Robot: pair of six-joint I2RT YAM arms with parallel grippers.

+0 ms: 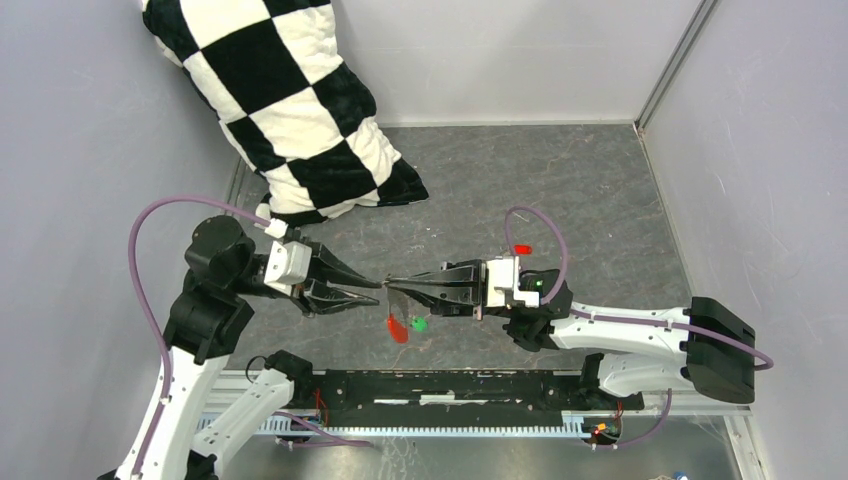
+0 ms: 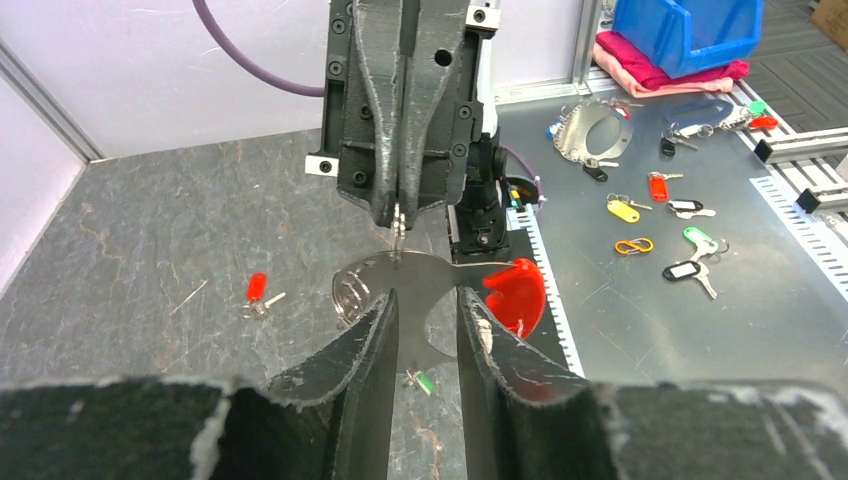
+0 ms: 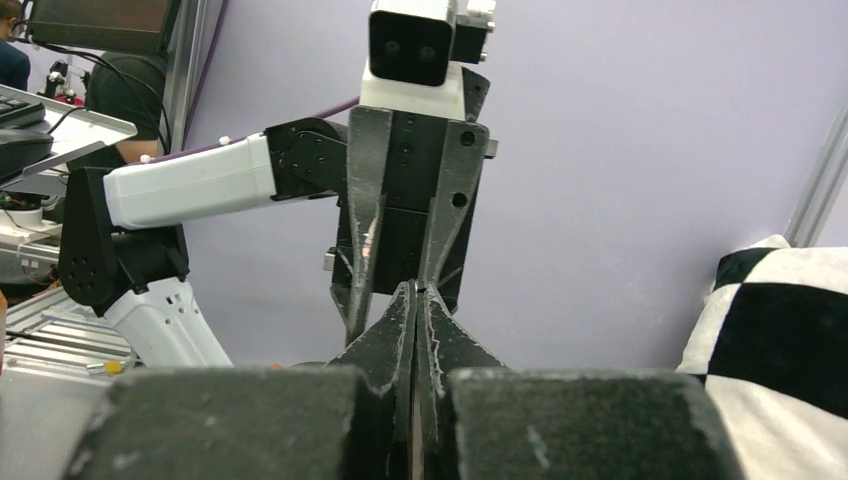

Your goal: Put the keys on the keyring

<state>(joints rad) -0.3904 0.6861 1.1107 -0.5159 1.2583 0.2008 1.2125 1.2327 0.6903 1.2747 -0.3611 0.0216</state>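
The keyring hangs in mid-air between the two arms: a flat silver plate (image 2: 415, 290) (image 1: 399, 298) with a coiled ring (image 2: 349, 291) at its edge. A long red tag (image 2: 515, 295) (image 1: 397, 328) and a small green tag (image 2: 425, 382) (image 1: 419, 324) dangle from it. My right gripper (image 2: 399, 215) (image 1: 390, 282) (image 3: 417, 288) is shut on a small loop at the plate's top edge. My left gripper (image 2: 420, 305) (image 1: 375, 287) faces it with jaws apart. Its fingertips (image 2: 378, 312) sit right at the plate; I cannot tell if they touch. The keys (image 2: 258, 293) (image 1: 521, 249), a red-headed one with a silver bit beside it, lie on the grey tabletop.
A black-and-white checkered pillow (image 1: 290, 100) leans in the far left corner. Pale lavender walls close the table on three sides. A metal rail (image 1: 450, 390) runs along the near edge. Beyond it, a bench holds several other key bunches (image 2: 660, 215) and a blue bin (image 2: 690, 30).
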